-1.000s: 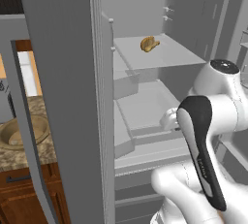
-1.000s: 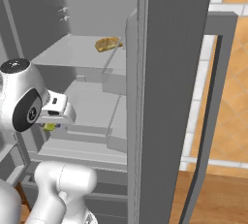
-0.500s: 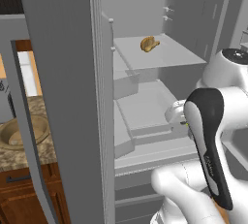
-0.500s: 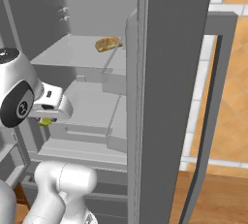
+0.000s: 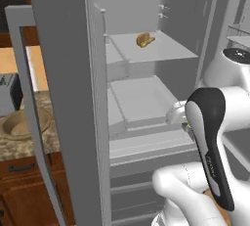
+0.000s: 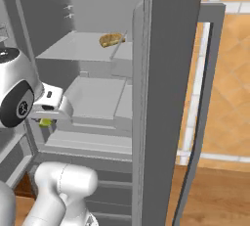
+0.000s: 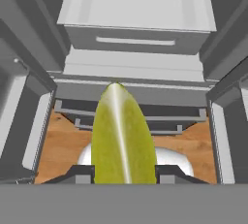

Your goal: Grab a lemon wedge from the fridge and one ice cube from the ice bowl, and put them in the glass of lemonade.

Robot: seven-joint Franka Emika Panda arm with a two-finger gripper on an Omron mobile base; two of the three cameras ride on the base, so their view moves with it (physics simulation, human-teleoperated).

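Gripper pinches the lemon wedge between its fingers, the yellow crescent standing upright just in front of the open fridge. You have it out of the fridge's lower shelf area, so draw it clear of the shelves and door edges without twisting the wrist. The hold looks narrow on a slippery piece; keep the squeeze steady. The ice bowl sits on the counter left of the fridge.
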